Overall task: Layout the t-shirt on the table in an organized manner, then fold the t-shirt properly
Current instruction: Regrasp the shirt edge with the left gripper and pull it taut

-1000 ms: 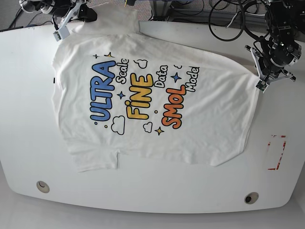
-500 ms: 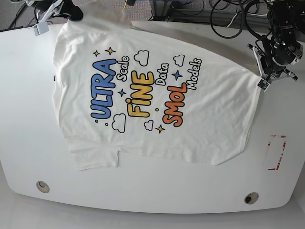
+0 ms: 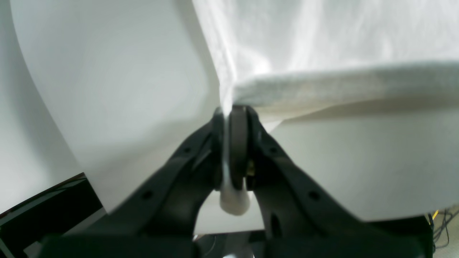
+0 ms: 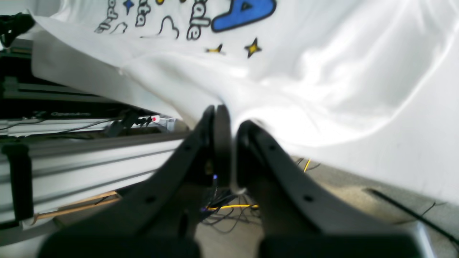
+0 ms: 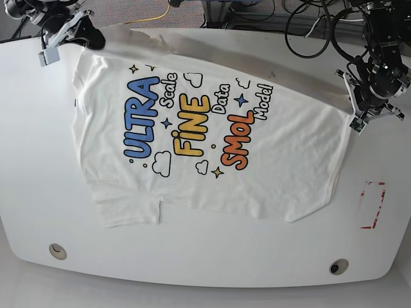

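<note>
The white t-shirt point(image 5: 212, 135) lies print-up across the table point(image 5: 38, 167), its blue, yellow and orange lettering readable. At the shirt's right corner my left gripper point(image 5: 352, 114) is shut on the cloth; the left wrist view shows the fingers point(image 3: 237, 136) pinching a white hem of the t-shirt point(image 3: 322, 43). My right gripper point(image 5: 90, 40) holds the shirt's far-left corner, lifted slightly. In the right wrist view that gripper point(image 4: 231, 123) is shut on the fabric, with the t-shirt point(image 4: 322, 82) and its print stretching away.
A red-outlined rectangle point(image 5: 372, 205) marks the table at the right. Two round holes point(image 5: 58, 250) point(image 5: 338, 266) sit near the front edge. Black cables point(image 5: 308, 25) and a yellow cable point(image 5: 157, 11) lie beyond the far edge.
The right gripper has carried the far-left corner leftward, then slightly toward the front. The shirt's far edge shifted and hides part of the print. The left gripper dropped slightly toward the front.
</note>
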{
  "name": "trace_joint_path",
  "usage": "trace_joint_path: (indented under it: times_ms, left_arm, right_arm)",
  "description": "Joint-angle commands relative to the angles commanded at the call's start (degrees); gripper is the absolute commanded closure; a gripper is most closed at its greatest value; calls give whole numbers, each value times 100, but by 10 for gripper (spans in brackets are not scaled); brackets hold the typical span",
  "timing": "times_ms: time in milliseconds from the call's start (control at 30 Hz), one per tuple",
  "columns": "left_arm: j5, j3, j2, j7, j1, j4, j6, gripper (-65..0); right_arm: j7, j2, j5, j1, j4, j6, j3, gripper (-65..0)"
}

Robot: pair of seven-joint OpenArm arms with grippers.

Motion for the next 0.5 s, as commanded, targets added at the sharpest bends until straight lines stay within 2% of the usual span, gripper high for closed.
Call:
trace_joint_path:
  times_ms: [233, 400, 500]
  left_arm:
    - [0, 589, 97, 0, -800, -545, 0, 0]
    - [0, 695, 167, 0, -1266, -1064, 0, 0]
    - [0, 695, 167, -9, -1415, -1319, 0, 0]
  right_arm:
    - [0, 114, -396, 756, -457, 0, -141, 0]
    - [0, 123, -695, 1187, -738, 0, -176, 0]
    - [0, 255, -879, 1442, -958, 0, -202, 0]
